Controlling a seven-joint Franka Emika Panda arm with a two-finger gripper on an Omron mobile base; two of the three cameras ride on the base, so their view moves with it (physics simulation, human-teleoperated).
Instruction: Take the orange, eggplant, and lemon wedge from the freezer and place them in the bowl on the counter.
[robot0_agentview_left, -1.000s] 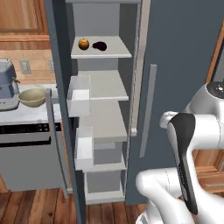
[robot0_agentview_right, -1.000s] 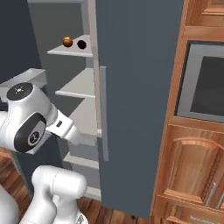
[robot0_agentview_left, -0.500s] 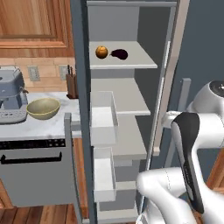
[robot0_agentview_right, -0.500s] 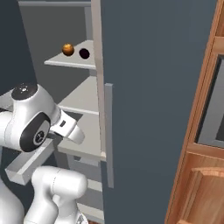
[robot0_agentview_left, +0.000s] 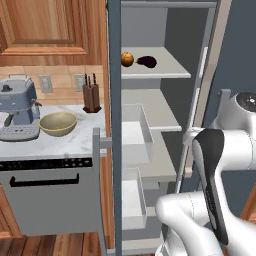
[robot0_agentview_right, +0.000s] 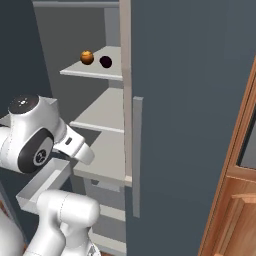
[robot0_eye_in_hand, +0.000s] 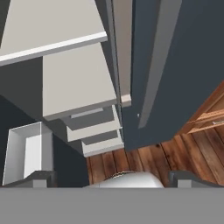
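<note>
We judge the task barely begun: the freezer (robot0_agentview_left: 150, 125) stands open, with the orange (robot0_agentview_left: 127, 59) and eggplant (robot0_agentview_left: 146, 61) side by side on its upper shelf (robot0_agentview_left: 165, 67), while the bowl (robot0_agentview_left: 58, 123) sits on the counter (robot0_agentview_left: 50, 145) holding none of the 3 items. We cannot spot the lemon wedge. Our gripper (robot0_eye_in_hand: 109, 179) is spread wide, grasping nothing, so all 3 transfers remain
</note>
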